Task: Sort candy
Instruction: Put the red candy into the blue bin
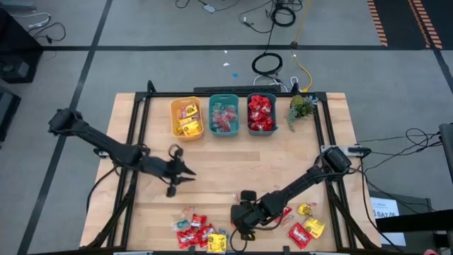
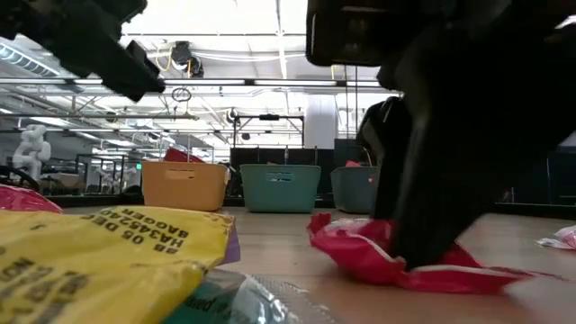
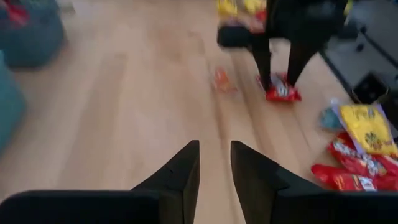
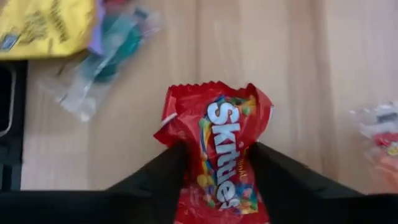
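The right pincer [image 4: 214, 171] is closing on a red Skittles packet [image 4: 221, 143] low on the bench's [image 1: 212, 177] near edge, the pickup step, so next comes lifting it toward the red-filled bin [image 1: 260, 115].

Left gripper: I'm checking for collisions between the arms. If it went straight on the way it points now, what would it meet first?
Probably bare table first; beyond that, the left gripper lines up roughly with the right gripper over a red packet. Depth is unclear.
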### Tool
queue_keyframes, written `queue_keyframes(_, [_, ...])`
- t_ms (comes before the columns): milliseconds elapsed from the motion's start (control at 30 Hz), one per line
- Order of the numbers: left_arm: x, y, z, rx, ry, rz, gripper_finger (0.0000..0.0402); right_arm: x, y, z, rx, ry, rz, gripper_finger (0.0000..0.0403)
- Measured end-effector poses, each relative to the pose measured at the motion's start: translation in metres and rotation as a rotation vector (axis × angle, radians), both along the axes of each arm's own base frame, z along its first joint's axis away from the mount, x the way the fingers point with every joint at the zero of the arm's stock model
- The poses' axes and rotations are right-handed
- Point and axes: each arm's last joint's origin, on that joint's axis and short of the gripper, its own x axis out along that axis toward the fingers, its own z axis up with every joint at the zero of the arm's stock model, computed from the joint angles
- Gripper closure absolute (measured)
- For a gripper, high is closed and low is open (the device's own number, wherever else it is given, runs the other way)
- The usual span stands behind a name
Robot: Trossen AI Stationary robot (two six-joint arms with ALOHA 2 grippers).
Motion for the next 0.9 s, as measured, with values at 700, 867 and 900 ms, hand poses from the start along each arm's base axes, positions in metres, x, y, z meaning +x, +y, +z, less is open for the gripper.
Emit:
queue_keyframes(700, [-0.043,0.066,0.012,-0.009,-0.163,-0.069,0.0302,-0.014,-0.038,0.075,0.084,-0.048,-0.451,0.0391])
queue_keyframes(867, [-0.043,0.066,0.012,-0.009,-0.161,-0.070,0.0302,-0.019,-0.068,0.107,0.030,-0.129,-0.611,0.0392])
queue_keyframes(900, [-0.043,0.066,0.012,-0.009,-0.162,-0.070,0.0302,-0.020,-0.077,0.113,0.014,-0.143,-0.644,0.0393])
